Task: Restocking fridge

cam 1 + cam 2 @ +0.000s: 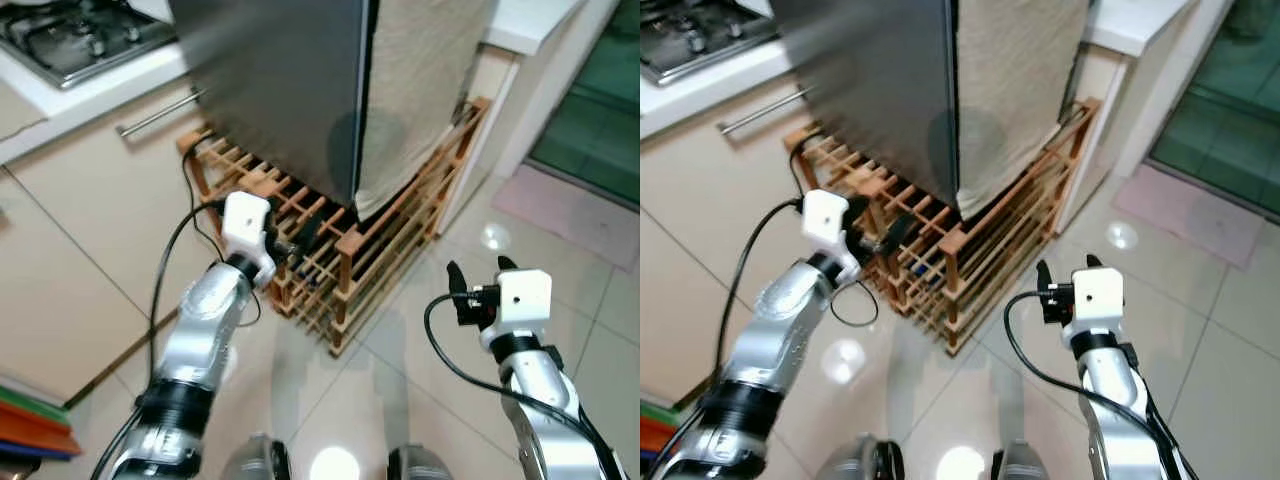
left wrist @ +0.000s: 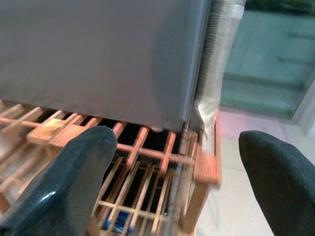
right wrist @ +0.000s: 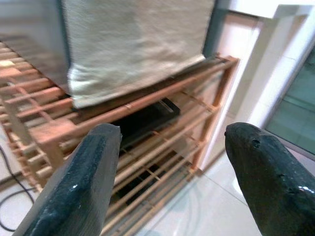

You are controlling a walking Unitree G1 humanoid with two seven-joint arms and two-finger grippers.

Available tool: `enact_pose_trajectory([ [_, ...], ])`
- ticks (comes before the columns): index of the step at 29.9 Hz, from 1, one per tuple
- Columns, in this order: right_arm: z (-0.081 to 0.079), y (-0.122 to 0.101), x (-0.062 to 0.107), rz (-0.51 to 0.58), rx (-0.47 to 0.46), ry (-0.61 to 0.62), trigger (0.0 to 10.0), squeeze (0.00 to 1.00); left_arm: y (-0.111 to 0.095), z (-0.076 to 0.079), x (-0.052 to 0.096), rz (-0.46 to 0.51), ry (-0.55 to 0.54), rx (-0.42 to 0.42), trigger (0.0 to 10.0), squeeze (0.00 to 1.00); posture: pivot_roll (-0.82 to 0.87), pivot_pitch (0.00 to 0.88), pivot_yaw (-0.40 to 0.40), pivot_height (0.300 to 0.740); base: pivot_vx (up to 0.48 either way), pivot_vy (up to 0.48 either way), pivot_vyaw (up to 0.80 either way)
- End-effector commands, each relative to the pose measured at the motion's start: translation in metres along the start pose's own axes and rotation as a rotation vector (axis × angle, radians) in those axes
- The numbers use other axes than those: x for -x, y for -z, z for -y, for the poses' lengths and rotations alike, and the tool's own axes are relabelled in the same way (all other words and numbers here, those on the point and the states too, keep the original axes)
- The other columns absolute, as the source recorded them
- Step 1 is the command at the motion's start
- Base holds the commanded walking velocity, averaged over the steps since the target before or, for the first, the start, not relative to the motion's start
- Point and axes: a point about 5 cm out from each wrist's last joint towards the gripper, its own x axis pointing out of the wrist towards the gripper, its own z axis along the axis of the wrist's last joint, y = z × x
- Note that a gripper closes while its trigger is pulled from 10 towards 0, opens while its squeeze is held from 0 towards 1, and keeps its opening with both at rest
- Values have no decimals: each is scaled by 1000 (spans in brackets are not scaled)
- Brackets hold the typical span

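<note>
At the far middle of the scene stands the fridge (image 1: pixel 285 90) — a tall grey metal box, its door shut, with a pale woven cloth (image 1: pixel 420 90) draped down its right side. It rests on a low wooden rack (image 1: pixel 345 265) of slatted shelves, which sticks out beyond the fridge's base on the near and right sides. Something dark lies on a lower shelf of the rack; what it is cannot be made out.

The left gripper (image 1: pixel 300 240) reaches forward at the rack's near left edge, just below the fridge's bottom corner. Its fingers (image 2: pixel 74 187) are spread wide apart and hold nothing. The right gripper (image 1: pixel 478 285) hovers over the tiled floor (image 1: pixel 400 380) to the right of the rack, apart from it, and its fingers (image 3: pixel 83 187) too are parted and empty.

To the left runs a white counter (image 1: pixel 90 90) carrying a gas hob (image 1: pixel 70 35), with a cabinet handle (image 1: pixel 160 113) below it. A black cable (image 1: pixel 195 190) trails from the rack's left side. On the far right a pink mat (image 1: pixel 570 205) lies before a green glass door (image 1: pixel 595 100).
</note>
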Motion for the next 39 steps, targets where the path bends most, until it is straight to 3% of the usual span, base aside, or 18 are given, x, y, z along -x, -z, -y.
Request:
enact_pose_trajectory([
  [1, 2, 7, 3, -14, 2, 4, 10000, 71, 26, 23, 19, -86, 120, -7, 10000, 0, -112, 31, 50, 711, 0, 0, 0],
  [3, 2, 9, 3, -13, 0, 2, 10000, 75, 32, 27, 26, -116, 100, 2, 10000, 0, -109, 24, 49, 711, 0, 0, 0],
  [4, 3, 8, 2, -1, -4, 3, 10000, 75, 25, 24, 21, -75, 8, 89, 10000, 0, -112, 19, 46, 711, 0, 0, 0],
  [5, 3, 8, 2, 6, -6, 3, 10000, 71, 18, 24, 19, -49, -32, 124, 10000, 0, -114, 15, 44, 711, 0, 0, 0],
  [10, 3, 2, 3, 33, 6, 16, 10000, 75, 2, 22, 15, -4, -81, 148, 10000, 0, -123, 7, 39, 711, 0, 0, 0],
  [19, 2, 5, 21, 29, 26, -1, 10000, 75, -2, 28, 14, -34, -57, 144, 10000, 0, -136, 2, 40, 711, 28, 0, 0],
  [37, 0, 3, 19, 32, 44, 1, 10000, 82, -19, 39, 3, 5, 6, 82, 10000, 0, -144, 7, 49, 711, 480, 0, 0],
  [39, -1, 3, 18, 28, 46, -2, 10000, 86, -21, 41, 2, 9, 34, 46, 10000, 0, -144, 7, 49, 711, 474, 0, 0],
])
